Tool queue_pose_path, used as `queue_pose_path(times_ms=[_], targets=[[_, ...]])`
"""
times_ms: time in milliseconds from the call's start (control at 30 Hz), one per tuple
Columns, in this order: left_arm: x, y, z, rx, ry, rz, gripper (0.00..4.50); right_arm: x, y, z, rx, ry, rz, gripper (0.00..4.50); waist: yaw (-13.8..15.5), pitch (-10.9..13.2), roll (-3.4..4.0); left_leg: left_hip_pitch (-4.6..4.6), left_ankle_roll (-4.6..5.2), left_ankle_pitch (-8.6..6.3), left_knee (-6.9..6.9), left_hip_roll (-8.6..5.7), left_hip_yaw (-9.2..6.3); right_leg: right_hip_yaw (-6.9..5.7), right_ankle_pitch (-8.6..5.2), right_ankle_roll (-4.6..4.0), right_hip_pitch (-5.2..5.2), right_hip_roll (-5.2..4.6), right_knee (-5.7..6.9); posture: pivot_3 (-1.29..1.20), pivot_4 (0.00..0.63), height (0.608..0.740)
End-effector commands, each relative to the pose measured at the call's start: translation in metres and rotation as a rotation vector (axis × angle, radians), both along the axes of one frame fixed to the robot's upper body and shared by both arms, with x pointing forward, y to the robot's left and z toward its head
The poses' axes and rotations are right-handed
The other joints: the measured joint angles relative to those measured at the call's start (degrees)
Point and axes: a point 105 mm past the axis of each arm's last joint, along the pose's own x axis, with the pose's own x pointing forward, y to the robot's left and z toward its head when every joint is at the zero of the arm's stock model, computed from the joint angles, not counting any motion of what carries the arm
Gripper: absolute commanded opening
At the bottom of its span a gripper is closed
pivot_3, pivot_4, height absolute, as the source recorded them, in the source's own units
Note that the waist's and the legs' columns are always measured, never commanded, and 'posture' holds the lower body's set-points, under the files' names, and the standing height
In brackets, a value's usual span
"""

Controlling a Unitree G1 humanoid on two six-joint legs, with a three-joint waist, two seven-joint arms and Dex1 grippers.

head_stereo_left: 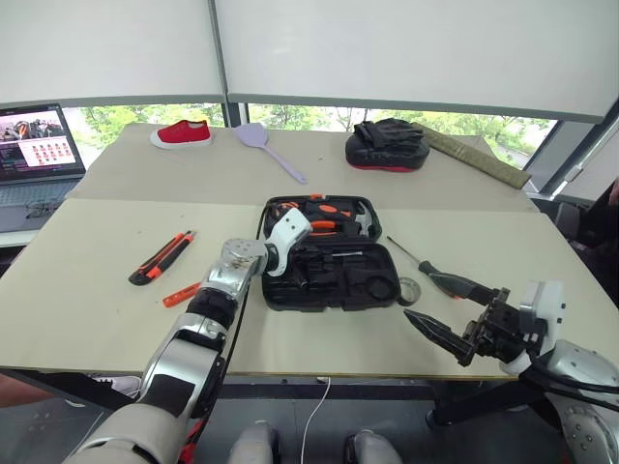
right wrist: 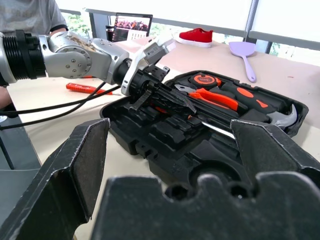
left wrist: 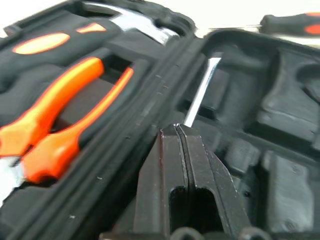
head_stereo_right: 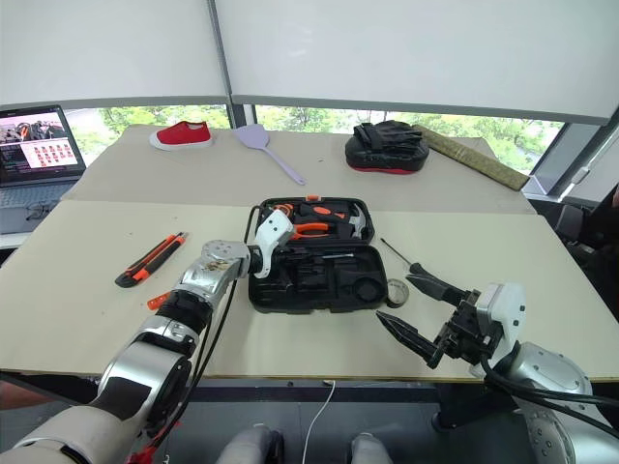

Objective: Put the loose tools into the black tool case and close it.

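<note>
1. Case first: we see the black tool case [head_stereo_left: 329, 253] lying wide open on the pale table [head_stereo_left: 87, 290], its lid half on the far side holding orange-handled pliers [left wrist: 60, 120], a hammer [left wrist: 135, 22] and a tape measure [right wrist: 204, 79]; the near half shows mostly bare moulded recesses.
2. Our left gripper [left wrist: 176, 131] reaches into the case from its left side; the two black fingers are pressed together on the shaft of a thin flat-blade screwdriver [left wrist: 200, 90], whose metal tip points across the near half of the case.
3. Our right gripper [head_stereo_left: 440, 307] hovers off the case's right near corner, above the table edge; its fingers stand wide apart with nothing between them.
4. Just right of the case lies a small grey tape roll [head_stereo_left: 409, 291], close to the case's right wall; beyond it a black-handled screwdriver [head_stereo_left: 440, 273] rests on the table, slanting away from the case.
5. Left of the case, well apart from it, lies the utility knife [head_stereo_left: 162, 257]; a thin orange tool [head_stereo_left: 181, 294] lies nearer the case, beside our left forearm.
6. Beyond the case, on the farther table, we see a lilac spatula [head_stereo_left: 268, 147], a red shoe [head_stereo_left: 182, 133] and a black padded mitt [head_stereo_left: 387, 145]; a laptop [head_stereo_left: 37, 145] stands far off to the case's left.
</note>
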Motion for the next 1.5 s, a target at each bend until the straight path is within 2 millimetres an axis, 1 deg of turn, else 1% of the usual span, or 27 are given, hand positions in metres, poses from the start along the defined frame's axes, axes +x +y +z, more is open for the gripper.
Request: queue_pose_path(times_ms=[33, 167, 233, 300, 333, 367, 433, 467, 500, 533, 567, 600, 667, 733, 800, 867, 900, 933, 1000, 1100, 1200, 1233, 1333, 1367, 1467, 1500], targets=[[-0.001, 0.000, -0.012, 0.056, 0.007, -0.014, 0.05, -0.004, -0.001, 0.014, -0.001, -0.071, -0.008, 4.50, 0.03, 0.00, 0.00, 0.00, 0.00, 0.00, 0.00, 0.00, 0.00, 0.00, -0.03, -0.04, 0.00, 0.00, 0.00, 0.00, 0.150, 0.740], [0.004, 0.005, -0.011, 0.064, 0.003, 0.014, 0.05, -0.004, -0.001, 0.014, 0.002, -0.075, -0.014, 4.50, 0.02, 0.00, 0.00, 0.01, 0.00, 0.00, 0.00, 0.00, -0.01, 0.00, -0.04, -0.06, 0.01, 0.00, 0.00, 0.00, 0.150, 0.740], [0.005, 0.006, -0.008, 0.040, -0.001, 0.020, 0.05, -0.004, -0.001, 0.015, 0.003, -0.077, -0.016, 4.50, -0.01, 0.00, 0.00, 0.01, 0.00, 0.00, 0.01, 0.00, -0.01, 0.00, -0.04, -0.06, 0.02, 0.00, 0.00, 0.00, 0.150, 0.740], [0.003, 0.003, 0.011, -0.083, -0.034, -0.007, 0.05, -0.005, -0.002, 0.015, 0.004, -0.078, -0.020, 4.50, -0.05, 0.00, 0.00, 0.02, 0.00, 0.00, 0.01, 0.01, -0.01, 0.00, -0.04, -0.07, 0.02, 0.00, 0.01, 0.00, 0.150, 0.740], [-0.002, 0.002, 0.024, -0.179, -0.042, -0.043, 0.05, -0.006, -0.004, 0.015, 0.005, -0.080, -0.028, 4.50, -0.08, 0.00, 0.00, 0.01, 0.00, 0.00, 0.01, 0.02, -0.01, 0.00, -0.05, -0.08, 0.00, 0.00, 0.00, 0.00, 0.150, 0.740], [-0.004, 0.006, 0.037, -0.259, -0.075, -0.055, 0.05, -0.007, -0.006, 0.015, 0.003, -0.080, -0.038, 4.50, -0.13, 0.00, 0.00, 0.01, 0.00, 0.00, 0.01, 0.02, -0.01, 0.00, -0.05, -0.08, 0.00, 0.00, 0.01, 0.00, 0.150, 0.740], [-0.014, 0.020, 0.057, -0.338, -0.151, -0.111, 0.55, -0.008, -0.013, 0.014, -0.009, -0.079, -0.069, 4.50, -0.18, 0.00, 0.00, -0.02, 0.00, 0.00, -0.01, 0.04, -0.01, 0.01, -0.03, -0.07, -0.06, 0.00, 0.01, 0.00, 0.150, 0.740], [-0.022, 0.029, 0.065, -0.359, -0.193, -0.152, 0.69, -0.009, -0.019, 0.014, -0.013, -0.077, -0.095, 4.50, -0.29, 0.00, 0.00, -0.04, 0.01, -0.01, -0.02, 0.04, -0.01, 0.01, -0.01, -0.03, -0.08, 0.00, 0.01, 0.00, 0.150, 0.740], [-0.030, 0.037, 0.072, -0.381, -0.226, -0.191, 1.08, -0.009, -0.024, 0.012, -0.014, -0.074, -0.121, 4.50, -0.50, 0.00, 0.01, -0.05, 0.02, -0.02, -0.06, 0.04, -0.01, 0.02, 0.09, -0.06, -0.09, 0.00, 0.01, 0.00, 0.150, 0.740], [-0.036, 0.049, 0.078, -0.406, -0.255, -0.196, 1.45, -0.010, -0.032, 0.010, -0.017, -0.065, -0.158, 4.50, -0.65, 0.00, 0.01, -0.04, 0.01, -0.03, -0.10, 0.04, 0.00, 0.02, 0.22, -0.26, -0.10, 0.00, 0.01, 0.00, 0.150, 0.740], [-0.040, 0.060, 0.083, -0.418, -0.273, -0.195, 1.77, -0.010, -0.040, 0.006, -0.025, -0.056, -0.191, 4.50, -0.77, 0.00, 0.01, -0.04, 0.01, -0.03, -0.14, 0.04, 0.01, 0.02, 0.23, -0.27, -0.10, 0.01, 0.01, 0.00, 0.150, 0.740], [-0.045, 0.072, 0.086, -0.421, -0.291, -0.187, 2.19, -0.012, -0.050, 0.001, -0.036, -0.042, -0.233, 4.50, -0.83, 0.00, 0.01, -0.01, 0.01, -0.03, -0.19, 0.04, 0.00, 0.01, 0.21, -0.29, -0.09, 0.01, 0.01, 0.00, 0.150, 0.740], [-0.055, 0.091, 0.081, -0.375, -0.285, -0.183, 2.94, -0.015, -0.068, -0.009, -0.054, -0.018, -0.311, 4.50, -0.96, -0.01, 0.03, 0.03, 0.01, -0.03, -0.22, 0.03, 0.00, 0.01, 0.21, -0.30, -0.07, 0.00, 0.01, 0.00, 0.150, 0.740], [-0.068, 0.112, 0.070, -0.307, -0.261, -0.181, 3.62, -0.021, -0.090, -0.024, -0.074, 0.024, -0.399, 4.50, -1.02, -0.02, 0.05, 0.07, 0.01, -0.03, -0.22, 0.03, 0.00, 0.01, 0.15, -0.25, -0.02, 0.00, 0.00, 0.00, 0.150, 0.740], [-0.080, 0.130, 0.057, -0.251, -0.231, -0.168, 4.41, -0.029, -0.107, -0.039, -0.080, 0.068, -0.466, 4.50, -1.07, -0.03, 0.08, 0.09, 0.00, -0.03, -0.23, 0.03, 0.01, 0.01, -0.16, -0.19, -0.03, -0.06, -0.01, 0.00, 0.150, 0.740], [-0.090, 0.140, 0.052, -0.247, -0.236, -0.159, 4.41, -0.034, -0.118, -0.049, -0.070, 0.104, -0.513, 4.50, -1.09, -0.02, 0.11, 0.11, -0.03, -0.05, -0.29, 0.06, 0.01, 0.01, -0.25, -0.26, -0.03, -0.14, -0.02, 0.00, 0.150, 0.740], [-0.099, 0.143, 0.050, -0.251, -0.233, -0.177, 4.41, -0.033, -0.124, -0.053, -0.090, 0.132, -0.556, 4.50, -1.09, -0.02, 0.11, 0.12, -0.12, -0.10, -0.32, 0.07, 0.00, 0.01, -0.25, -0.26, -0.04, -0.19, -0.02, 0.00, 0.150, 0.740], [-0.106, 0.146, 0.047, -0.243, -0.223, -0.194, 4.41, -0.031, -0.128, -0.055, -0.112, 0.148, -0.582, 4.50, -1.19, -0.01, 0.13, 0.11, -0.42, -0.28, -0.33, 0.08, 0.00, 0.01, -0.25, -0.26, -0.07, -0.21, -0.03, 0.00, 0.150, 0.740], [-0.119, 0.147, 0.045, -0.260, -0.192, -0.235, 4.41, -0.022, -0.124, -0.049, -0.118, 0.145, -0.556, 4.50, -1.53, 0.01, 0.18, 0.11, -0.47, -0.30, -0.33, 0.09, 0.02, 0.02, -0.23, -0.27, -0.08, -0.31, -0.03, 0.00, 0.150, 0.740], [-0.126, 0.141, 0.052, -0.319, -0.208, -0.261, 4.41, 0.000, -0.115, -0.041, -0.163, 0.193, -0.500, 4.50, -1.78, 0.06, 0.28, 0.13, -0.49, -0.31, -0.33, 0.10, 0.04, 0.05, -0.19, -0.30, -0.10, -0.34, -0.03, 0.00, 0.150, 0.740], [-0.128, 0.130, 0.054, -0.334, -0.236, -0.289, 4.41, 0.024, -0.106, -0.035, -0.241, 0.244, -0.449, 4.50, -1.77, 0.05, 0.37, 0.20, -0.49, -0.30, -0.33, 0.10, 0.03, 0.04, -0.17, -0.32, -0.06, -0.31, -0.02, 0.00, 0.150, 0.740], [-0.128, 0.123, 0.054, -0.335, -0.245, -0.302, 4.41, 0.042, -0.099, -0.032, -0.270, 0.289, -0.417, 4.50, -1.73, 0.06, 0.40, 0.23, -0.49, -0.30, -0.33, 0.08, 0.04, 0.06, -0.16, -0.33, -0.06, -0.30, -0.02, 0.00, 0.150, 0.740], [-0.128, 0.110, 0.053, -0.341, -0.253, -0.324, 4.41, 0.071, -0.087, -0.028, -0.318, 0.380, -0.373, 4.50, -2.00, 0.12, 0.47, 0.23, -0.44, -0.27, -0.33, 0.02, 0.07, 0.08, -0.15, -0.33, -0.06, -0.27, -0.01, 0.00, 0.150, 0.740], [-0.128, 0.108, 0.053, -0.346, -0.253, -0.323, 4.41, 0.080, -0.084, -0.029, -0.350, 0.382, -0.358, 4.50, -1.85, 0.12, 0.46, 0.21, -0.08, -0.05, -0.34, 0.00, 0.08, 0.09, -0.14, -0.34, -0.07, -0.23, -0.01, 0.00, 0.150, 0.740], [-0.127, 0.102, 0.052, -0.354, -0.250, -0.324, 4.41, 0.105, -0.084, -0.031, -0.403, 0.385, -0.378, 4.50, -1.43, 0.12, 0.42, 0.11, -0.01, -0.01, -0.41, -0.02, 0.06, 0.02, -0.07, -0.53, -0.09, -0.03, -0.03, 0.00, 0.150, 0.740], [-0.127, 0.100, 0.051, -0.356, -0.249, -0.328, 4.41, 0.114, -0.085, -0.034, -0.399, 0.407, -0.402, 4.50, -1.39, 0.12, 0.42, 0.08, -0.01, -0.01, -0.43, -0.05, 0.07, 0.02, -0.01, -0.43, -0.12, -0.05, -0.02, 0.00, 0.150, 0.740]])
